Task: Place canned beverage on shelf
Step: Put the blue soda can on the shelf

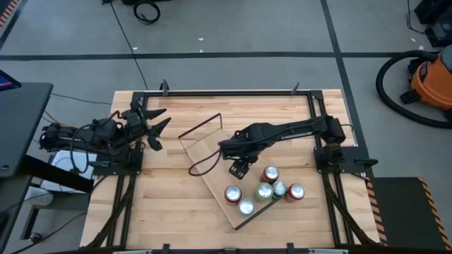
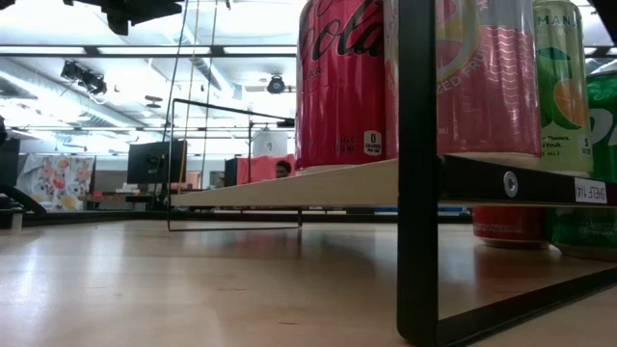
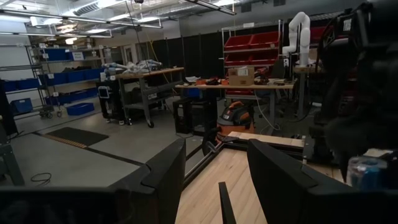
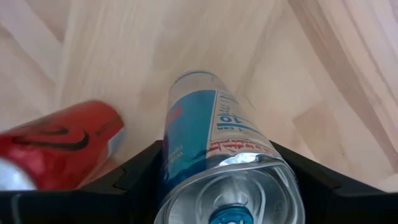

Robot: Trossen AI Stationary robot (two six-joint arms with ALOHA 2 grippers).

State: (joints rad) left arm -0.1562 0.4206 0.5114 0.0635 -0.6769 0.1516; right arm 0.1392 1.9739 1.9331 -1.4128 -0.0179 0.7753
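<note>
The shelf (image 1: 207, 161), a light-wood board with a dark wire frame, lies slantwise at the table's middle; the low view shows its edge (image 2: 289, 188). Several cans stand at its near end, among them a red one (image 1: 233, 194) and a green one (image 1: 264, 191). My right gripper (image 1: 239, 167) hangs over the board, pointing down, shut on a silver-and-blue can (image 4: 205, 130), which the gripper hides in the high view. The left wrist view shows that can (image 3: 367, 172) under the right arm. My left gripper (image 1: 154, 127) waits open at the table's left. My right gripper pinches the silver-and-blue can between its two fingers (image 4: 140, 171), on opposite sides of its upper wall (image 4: 180, 155). The fingers come from above, pointing down. The can stands upright with its lid toward the wrist. Whether its base touches the board I cannot tell.
A red can (image 4: 56, 146) stands close beside the held can. More cans (image 1: 294, 192) stand on the table just right of the shelf's near end. In the low view, red (image 2: 342, 82) and pink (image 2: 482, 77) cans stand on the board behind the frame's post (image 2: 419, 193).
</note>
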